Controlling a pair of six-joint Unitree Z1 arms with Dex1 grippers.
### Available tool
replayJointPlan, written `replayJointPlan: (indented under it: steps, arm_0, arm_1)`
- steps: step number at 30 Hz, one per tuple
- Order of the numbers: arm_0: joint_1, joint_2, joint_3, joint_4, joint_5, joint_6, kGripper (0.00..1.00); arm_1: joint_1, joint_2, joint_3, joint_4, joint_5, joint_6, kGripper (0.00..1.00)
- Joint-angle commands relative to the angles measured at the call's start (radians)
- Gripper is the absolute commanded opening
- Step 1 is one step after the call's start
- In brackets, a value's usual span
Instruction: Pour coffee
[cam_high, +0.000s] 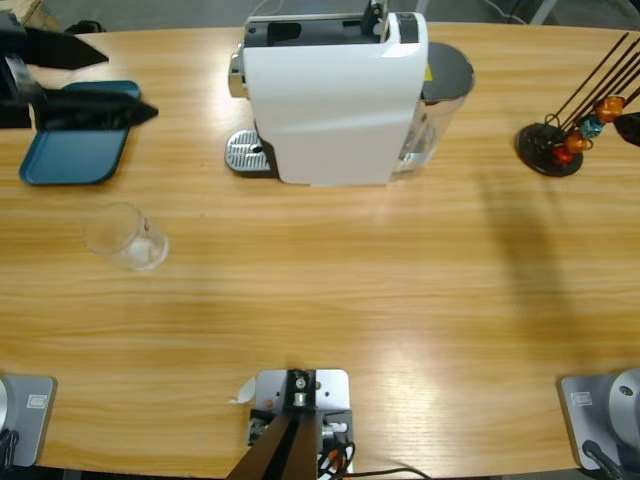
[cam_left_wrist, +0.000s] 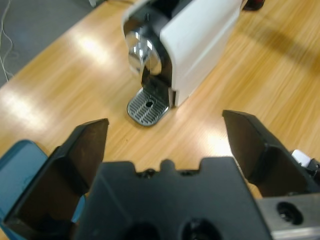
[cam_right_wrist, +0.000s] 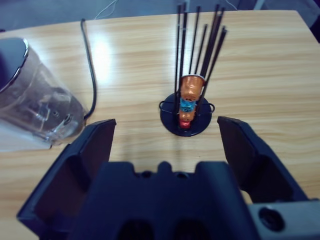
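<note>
Nothing is started as far as I can judge. My left gripper (cam_left_wrist: 165, 145) has its jaws spread wide and holds nothing, hovering at the far left above the blue tray (cam_high: 70, 160) and looking toward the coffee machine (cam_high: 335, 95) and its drip grate (cam_left_wrist: 147, 107). My right gripper (cam_right_wrist: 167, 150) is also spread and empty, pointing at the capsule rack (cam_right_wrist: 186, 112) on the far right, with orange and blue capsules stacked on it. The glass tumbler (cam_high: 125, 237) stands on the table (cam_high: 330, 300) left of centre, nearer than the tray, well apart from both grippers. I can't make out any coffee in it; it looks clear from above. So grasping and pouring are all left. The right arm barely shows in the high view, and the machine's water tank (cam_right_wrist: 35, 105) is cut off.
</note>
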Motion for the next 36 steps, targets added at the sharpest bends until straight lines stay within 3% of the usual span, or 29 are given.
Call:
replayJointPlan:
  steps: [1, 5, 8, 13, 15, 25, 28, 36]
  arm_0:
    - [0.012, 0.028, 0.051, 0.011, 0.022, -0.019, 0.991]
    - [0.012, 0.020, 0.046, 0.011, 0.029, -0.051, 0.991]
    - [0.012, 0.012, 0.038, 0.011, 0.031, -0.090, 0.991]
    - [0.012, 0.033, -0.004, 0.009, 0.029, -0.125, 0.991]
    - [0.012, 0.037, -0.015, 0.009, 0.029, -0.138, 0.991]
    - [0.000, 0.048, -0.014, 0.009, 0.026, -0.146, 0.991]
    - [-0.012, 0.054, -0.018, 0.010, 0.026, -0.146, 0.990]
    - [-0.054, 0.074, -0.043, 0.011, 0.025, -0.146, 0.991]
  arm_1:
    - [-0.085, 0.196, 0.038, -0.087, 0.029, 0.031, 0.910]
    - [-0.085, 0.280, 0.089, -0.240, 0.010, 0.034, 0.875]
    - [-0.085, 0.323, 0.091, -0.278, -0.019, 0.034, 0.760]
    - [-0.104, 0.379, 0.117, -0.355, -0.027, 0.032, 0.711]
    - [-0.113, 0.379, 0.119, -0.369, -0.026, 0.029, 0.637]
    - [-0.146, 0.376, 0.126, -0.386, -0.027, 0.023, 0.628]
    - [-0.153, 0.384, 0.130, -0.405, -0.024, 0.009, 0.509]
    - [-0.158, 0.432, 0.146, -0.470, -0.017, 0.002, 0.504]
